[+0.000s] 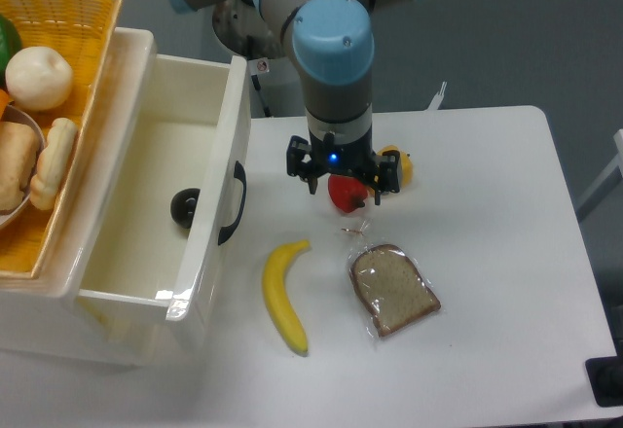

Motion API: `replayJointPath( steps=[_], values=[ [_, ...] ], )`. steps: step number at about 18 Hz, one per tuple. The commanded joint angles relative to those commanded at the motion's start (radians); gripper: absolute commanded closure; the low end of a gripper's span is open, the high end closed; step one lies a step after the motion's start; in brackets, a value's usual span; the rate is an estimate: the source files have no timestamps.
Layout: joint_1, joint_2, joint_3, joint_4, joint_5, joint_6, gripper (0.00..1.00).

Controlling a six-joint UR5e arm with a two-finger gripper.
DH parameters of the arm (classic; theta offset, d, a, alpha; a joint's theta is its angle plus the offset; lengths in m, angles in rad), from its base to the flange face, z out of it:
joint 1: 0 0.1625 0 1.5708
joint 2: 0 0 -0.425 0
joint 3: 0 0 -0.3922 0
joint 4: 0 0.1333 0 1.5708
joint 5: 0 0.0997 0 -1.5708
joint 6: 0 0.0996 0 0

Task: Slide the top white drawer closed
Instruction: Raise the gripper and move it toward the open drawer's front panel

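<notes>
Task not started: the top white drawer stands pulled far out from the cabinet, a dark round object inside. The claw hovers right of the drawer's black handle, above a red fruit; it's released. Full push remains.

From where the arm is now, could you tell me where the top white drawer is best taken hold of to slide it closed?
Take the curved black handle on the front of the top white drawer. It bows out toward the table, so come from the table side where the claw hangs. The drawer stands pulled out, so simply pressing on its flat front panel would probably work too.
</notes>
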Motion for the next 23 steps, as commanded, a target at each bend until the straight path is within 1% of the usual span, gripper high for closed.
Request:
replayJointPath(
  steps=[4,8,11,13,17,19,22,23],
  values=[
    [0.002,-0.008,0.005,0.017,-0.002,-0.003,0.00],
    [0.002,-0.031,-0.006,0.017,0.002,-0.014,0.00],
    [0.000,-0.051,-0.008,0.015,0.003,-0.054,0.00],
    [-0.003,-0.069,-0.021,0.017,0.005,-0.061,0.00],
    [-0.008,-0.084,-0.054,0.018,-0.002,-0.057,0.00],
    [-0.011,-0.107,-0.049,0.019,-0.012,-0.063,0.00],
    [-0.018,-0.132,-0.040,0.017,-0.032,-0.142,0.00],
    [-0.021,-0.141,-0.040,0.017,-0.043,-0.147,0.00]
  ],
)
